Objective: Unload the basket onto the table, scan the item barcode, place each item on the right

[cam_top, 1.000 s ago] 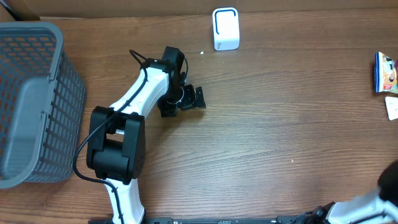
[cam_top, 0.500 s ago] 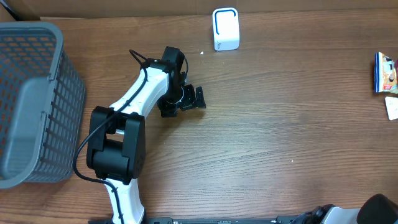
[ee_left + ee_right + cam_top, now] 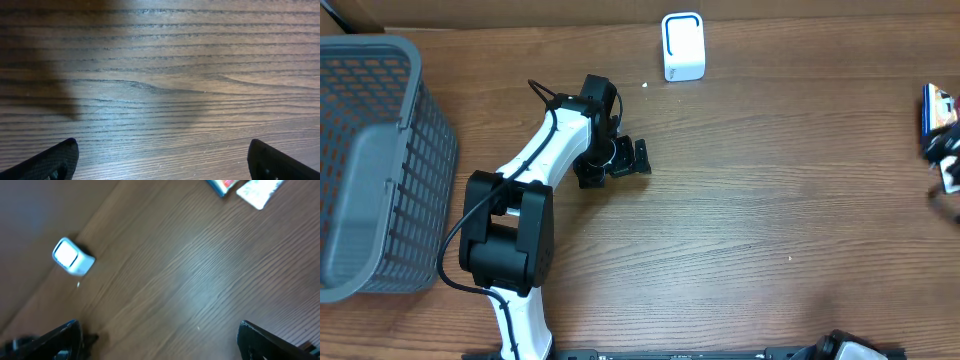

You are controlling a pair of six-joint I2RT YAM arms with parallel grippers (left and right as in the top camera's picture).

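Wood-grain table [image 3: 160, 60] fills the left wrist view. The left claw [image 3: 162, 165] is spread wide, its two black fingertips at opposite lower corners with bare board between them. From overhead this claw sits low over the table, near the middle of the board.

Right claw [image 3: 160, 339]: also spread wide, with the fingertips at the lower corners of its own view and gripping no object. It is raised well above the table and looks down at an angle.

Task item: a blue-edged packet [image 3: 224, 184] lies on the table ahead of the right claw, toward its right-hand finger and well apart from it, cut off by the top of the frame. A white card [image 3: 257, 191] lies just beside the packet. From overhead the packet is at the right edge of the table, partly smeared by a dark blur, so its printing cannot be read.

White scanner [image 3: 72, 257]: ahead of the right claw on its left-hand finger side, well apart. It also stands beyond the left claw, well apart from it.

Grey basket [image 3: 380, 150]: to the left of the left claw, past its arm, at the table's far left
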